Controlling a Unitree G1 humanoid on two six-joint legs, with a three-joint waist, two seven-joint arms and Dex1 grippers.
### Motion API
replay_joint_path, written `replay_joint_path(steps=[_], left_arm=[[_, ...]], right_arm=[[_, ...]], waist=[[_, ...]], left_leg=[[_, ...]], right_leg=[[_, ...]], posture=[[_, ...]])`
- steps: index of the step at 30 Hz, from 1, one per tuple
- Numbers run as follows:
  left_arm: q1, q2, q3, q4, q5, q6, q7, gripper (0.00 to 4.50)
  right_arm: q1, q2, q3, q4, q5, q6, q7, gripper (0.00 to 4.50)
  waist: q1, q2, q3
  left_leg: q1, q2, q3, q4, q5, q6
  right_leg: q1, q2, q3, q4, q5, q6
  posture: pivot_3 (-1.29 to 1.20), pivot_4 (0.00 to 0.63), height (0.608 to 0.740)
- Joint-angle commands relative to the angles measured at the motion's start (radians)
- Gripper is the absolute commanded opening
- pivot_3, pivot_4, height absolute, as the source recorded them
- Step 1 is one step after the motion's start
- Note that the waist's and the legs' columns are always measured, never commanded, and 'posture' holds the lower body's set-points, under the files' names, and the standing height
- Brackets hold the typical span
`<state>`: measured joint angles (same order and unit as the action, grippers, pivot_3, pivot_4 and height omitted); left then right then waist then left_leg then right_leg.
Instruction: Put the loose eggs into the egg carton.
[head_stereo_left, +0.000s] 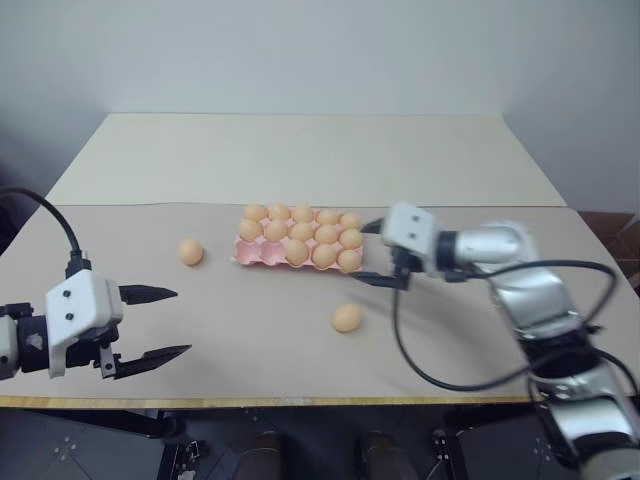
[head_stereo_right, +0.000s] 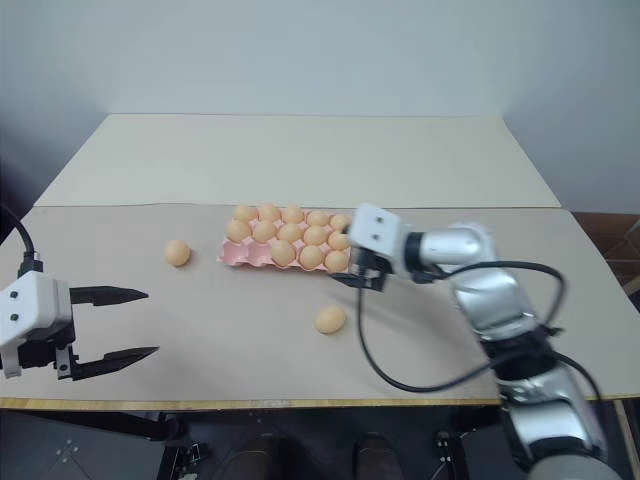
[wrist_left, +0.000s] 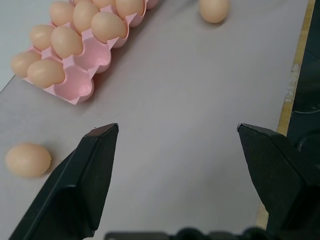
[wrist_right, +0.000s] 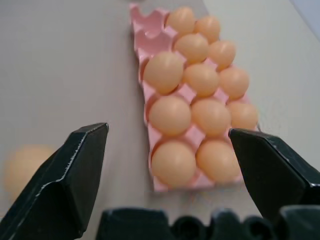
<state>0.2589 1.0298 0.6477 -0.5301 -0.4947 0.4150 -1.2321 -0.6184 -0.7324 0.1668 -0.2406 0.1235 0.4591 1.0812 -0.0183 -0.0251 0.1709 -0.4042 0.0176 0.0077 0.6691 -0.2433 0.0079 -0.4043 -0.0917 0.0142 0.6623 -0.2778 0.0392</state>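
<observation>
The pink egg carton (head_stereo_left: 246, 254) lies mid-table, holding several eggs, with two empty cups (wrist_right: 150, 22) at the left end of its front row. One loose egg (head_stereo_left: 191, 252) rests on the table left of the carton. A second loose egg (head_stereo_left: 347, 318) lies in front of the carton's right end. My right gripper (head_stereo_left: 372, 256) hovers just off the carton's right end, open and empty, its fingers (wrist_right: 80, 165) spread wide toward the carton. My left gripper (head_stereo_left: 165, 322) hangs open and empty near the table's front left, well short of the left egg (wrist_left: 27, 160).
The table's front edge (head_stereo_left: 300, 400) runs just below my left gripper. A paler table section (head_stereo_left: 300, 160) extends behind the carton to the wall. A black cable (head_stereo_left: 420, 360) loops from my right arm above the front right of the table.
</observation>
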Motion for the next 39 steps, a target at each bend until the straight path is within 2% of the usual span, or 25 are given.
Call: replay_joint_path(steps=[1,6,13,29,39], left_arm=[[-0.005,0.003,0.03,0.013,-0.003,-0.018,-0.004,4.13],[-0.013,0.011,0.073,0.035,-0.01,-0.008,-0.011,4.13],[0.028,0.012,0.151,0.026,-0.011,0.005,-0.048,4.13],[0.028,0.015,0.152,0.012,-0.011,0.011,-0.039,4.13],[0.035,-0.017,0.147,-0.037,-0.069,0.045,-0.019,4.13]], right_arm=[[0.03,-0.091,-0.1,-0.092,0.081,0.017,0.067,4.47],[0.111,-0.248,-0.215,-0.11,0.154,0.021,0.141,4.47],[0.195,-0.37,-0.342,-0.063,0.229,-0.01,0.219,4.47],[0.223,-0.398,-0.344,-0.022,0.232,-0.061,0.202,4.47],[0.218,-0.421,-0.346,-0.062,0.364,-0.034,0.329,4.47]], waist=[[-0.006,0.0,0.0],[-0.003,0.0,0.0],[0.001,0.0,0.0],[0.004,0.0,0.0],[0.004,0.0,0.0]], left_leg=[[0.001,0.0,0.001,0.0,0.0,0.0],[0.002,0.001,0.001,0.0,0.0,0.0],[0.001,0.001,0.001,0.0,0.0,0.0],[0.002,0.001,0.002,0.0,0.0,0.0],[0.002,0.003,0.002,0.0,0.0,0.0]], right_leg=[[0.0,0.001,0.001,0.0,0.0,0.0],[0.001,0.001,0.001,0.0,0.0,0.0],[0.001,0.001,0.001,-0.001,0.0,0.0],[0.002,0.001,0.002,-0.001,0.0,0.0],[0.002,0.001,0.001,-0.001,0.0,0.0]], posture=[[0.0,0.15,0.74],[0.0,0.15,0.74],[0.0,0.15,0.74],[0.0,0.15,0.74],[0.0,0.15,0.74]])
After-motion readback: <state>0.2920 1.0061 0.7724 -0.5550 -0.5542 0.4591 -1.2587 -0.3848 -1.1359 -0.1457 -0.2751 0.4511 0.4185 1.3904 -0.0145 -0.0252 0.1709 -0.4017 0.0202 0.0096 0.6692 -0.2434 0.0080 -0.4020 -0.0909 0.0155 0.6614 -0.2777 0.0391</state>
